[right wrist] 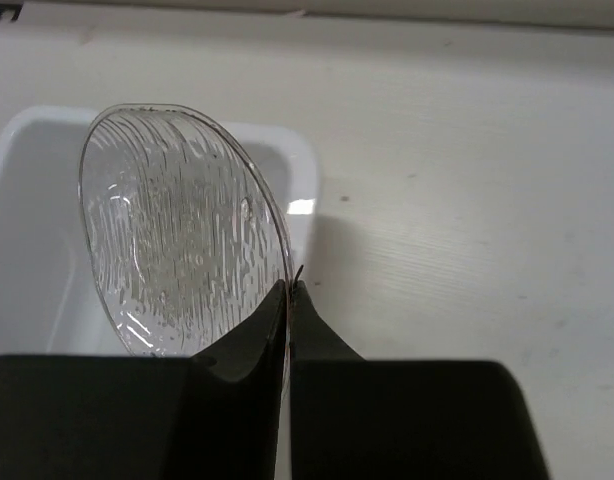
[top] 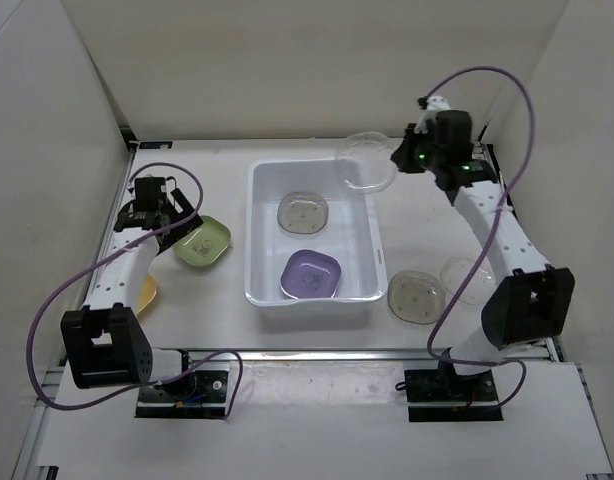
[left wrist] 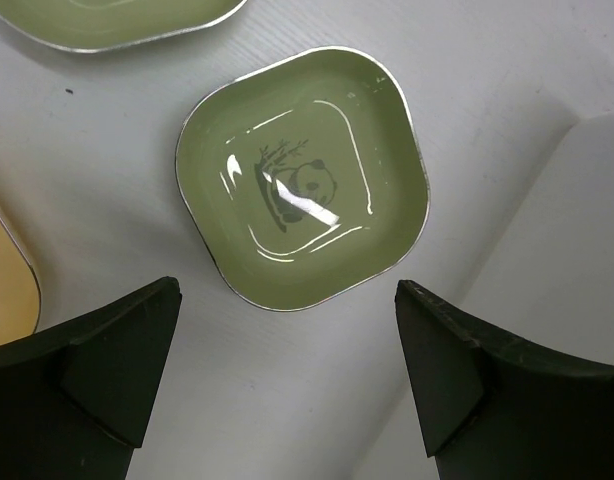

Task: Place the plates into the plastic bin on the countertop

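Note:
The white plastic bin [top: 363, 240] stands mid-countertop [top: 237, 330]; a purple plate [top: 310, 274] and a round greyish plate [top: 303, 212] lie in it. My right gripper [top: 405, 156] [right wrist: 290, 285] is shut on the rim of a clear ribbed plate [top: 367, 160] [right wrist: 177, 230], held on edge above the bin's [right wrist: 27, 230] far right corner. My left gripper [top: 162, 215] [left wrist: 287, 295] hangs open over a light-green panda plate [top: 202, 242] [left wrist: 302, 180], touching nothing. A second green plate [left wrist: 117, 20] and a yellow-orange plate [top: 147, 293] [left wrist: 7, 280] lie close by.
A round speckled plate [top: 415, 297] and a clear plate [top: 462, 272] lie right of the bin, the clear one partly under my right arm. White walls close in the left, back and right. A metal rail [top: 307, 352] runs along the front edge.

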Controlling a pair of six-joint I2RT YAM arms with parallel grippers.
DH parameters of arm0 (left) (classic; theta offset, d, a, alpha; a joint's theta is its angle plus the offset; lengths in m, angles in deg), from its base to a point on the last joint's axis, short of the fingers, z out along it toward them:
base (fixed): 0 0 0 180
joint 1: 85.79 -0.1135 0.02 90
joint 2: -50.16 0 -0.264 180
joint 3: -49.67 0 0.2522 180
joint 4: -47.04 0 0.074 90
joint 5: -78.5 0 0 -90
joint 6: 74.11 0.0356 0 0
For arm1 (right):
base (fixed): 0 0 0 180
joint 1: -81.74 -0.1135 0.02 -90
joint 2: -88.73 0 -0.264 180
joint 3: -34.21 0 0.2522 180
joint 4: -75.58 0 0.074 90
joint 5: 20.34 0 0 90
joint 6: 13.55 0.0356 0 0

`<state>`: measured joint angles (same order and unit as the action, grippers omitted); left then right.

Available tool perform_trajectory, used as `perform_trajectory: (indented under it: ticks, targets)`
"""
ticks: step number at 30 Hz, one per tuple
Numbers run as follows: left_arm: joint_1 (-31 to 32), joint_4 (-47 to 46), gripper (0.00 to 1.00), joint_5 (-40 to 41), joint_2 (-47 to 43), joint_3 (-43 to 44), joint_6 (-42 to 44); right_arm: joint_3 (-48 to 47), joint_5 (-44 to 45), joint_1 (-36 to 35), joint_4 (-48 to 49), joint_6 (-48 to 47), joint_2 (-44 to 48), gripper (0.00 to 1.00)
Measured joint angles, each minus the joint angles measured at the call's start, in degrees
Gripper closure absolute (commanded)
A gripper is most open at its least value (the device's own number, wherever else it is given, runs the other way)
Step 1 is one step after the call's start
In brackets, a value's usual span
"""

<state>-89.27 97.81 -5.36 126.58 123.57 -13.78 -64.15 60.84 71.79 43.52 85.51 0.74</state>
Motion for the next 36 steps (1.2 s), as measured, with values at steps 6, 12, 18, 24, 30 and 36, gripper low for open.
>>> perform_trajectory:
  ticks: [6,12,18,24,30,36]
  targets:
    - [-1.22,-0.17,0.01,-0.85,-0.04,-3.80,-1.90,-3.10,6.62,-13.44,1.77,5.49,-12.15,1.00]
    - [-2.95,-0.87,0.01,-0.83,-0.15,-5.14,-2.97,-10.03,17.22,-21.07,1.14,9.62,-23.63,1.00]
    - [-4.96,-1.46,0.01,-0.90,-0.98,-7.04,-4.04,-16.52,22.71,-23.82,-1.31,12.00,-29.77,1.00]
    - [-5.77,-1.49,0.01,-1.27,-0.98,-7.67,-5.03,-18.71,25.55,-24.39,-3.87,13.35,-33.11,1.00]
    - [-5.77,-1.90,0.01,-1.55,-0.98,-8.87,-6.43,-18.53,25.59,-24.35,-5.14,15.61,-33.24,1.00]
    - [-5.77,-2.73,0.02,-1.95,-0.98,-9.33,-8.02,-17.18,25.27,-24.59,-5.81,18.01,-33.24,0.99]
